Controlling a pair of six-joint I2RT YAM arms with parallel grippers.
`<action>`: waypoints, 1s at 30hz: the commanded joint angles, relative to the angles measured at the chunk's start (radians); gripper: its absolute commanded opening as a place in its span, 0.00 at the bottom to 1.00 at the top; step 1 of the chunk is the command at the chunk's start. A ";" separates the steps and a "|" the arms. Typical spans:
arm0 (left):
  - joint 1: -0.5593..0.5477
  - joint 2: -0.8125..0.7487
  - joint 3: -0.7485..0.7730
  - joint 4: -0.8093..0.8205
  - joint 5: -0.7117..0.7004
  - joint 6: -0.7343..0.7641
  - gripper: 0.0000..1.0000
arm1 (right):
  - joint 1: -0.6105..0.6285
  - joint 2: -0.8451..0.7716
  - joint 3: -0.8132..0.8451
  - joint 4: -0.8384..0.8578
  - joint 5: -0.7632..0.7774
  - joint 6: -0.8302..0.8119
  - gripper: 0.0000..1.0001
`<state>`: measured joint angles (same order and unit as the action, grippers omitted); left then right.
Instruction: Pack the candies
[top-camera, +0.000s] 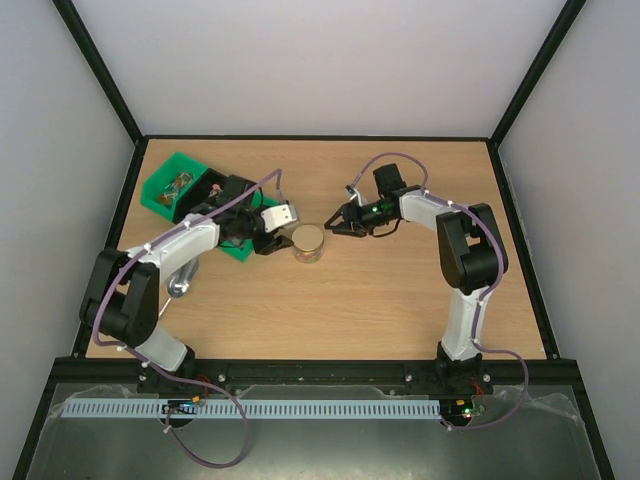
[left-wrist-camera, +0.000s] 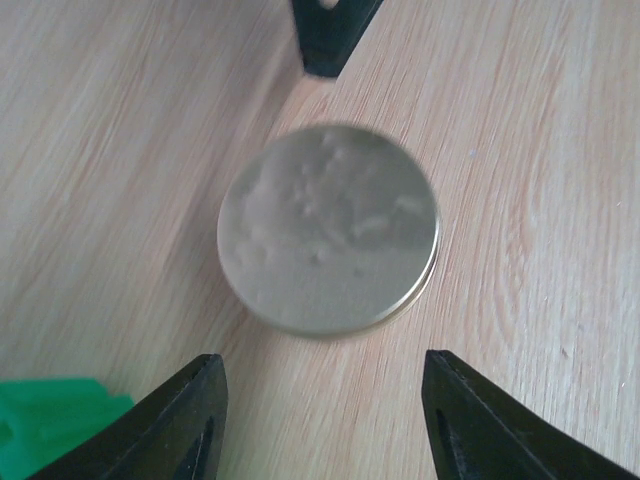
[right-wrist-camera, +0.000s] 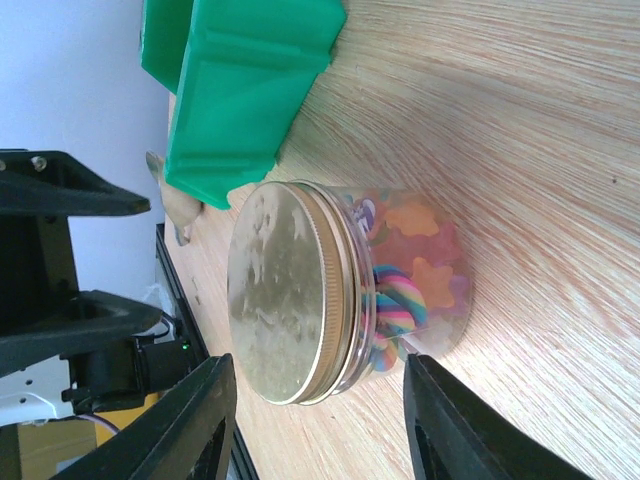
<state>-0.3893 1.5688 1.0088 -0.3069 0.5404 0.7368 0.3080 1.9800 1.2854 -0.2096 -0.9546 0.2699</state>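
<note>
upright jar (top-camera: 308, 243), lid (left-wrist-camera: 328, 228) on, candies (right-wrist-camera: 412, 262) inside

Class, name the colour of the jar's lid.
The lid is dull metallic gold, clearest in the right wrist view.

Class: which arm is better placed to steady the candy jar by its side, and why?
Right. The right gripper, open, faces the jar side-on, lined up between its fingers; the left gripper hangs above the lid.
</note>
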 joint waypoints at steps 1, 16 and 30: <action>-0.056 0.042 0.062 0.043 0.052 -0.088 0.55 | 0.016 0.007 0.012 -0.008 -0.006 -0.004 0.46; -0.115 0.187 0.022 0.069 -0.098 -0.036 0.42 | 0.064 0.088 -0.043 0.038 0.042 -0.028 0.27; -0.062 0.194 0.125 -0.035 0.003 -0.031 0.46 | 0.039 0.088 0.004 -0.048 0.012 -0.106 0.33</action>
<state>-0.4683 1.7596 1.1095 -0.2653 0.5457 0.6758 0.3595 2.0441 1.2800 -0.1688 -0.9619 0.2260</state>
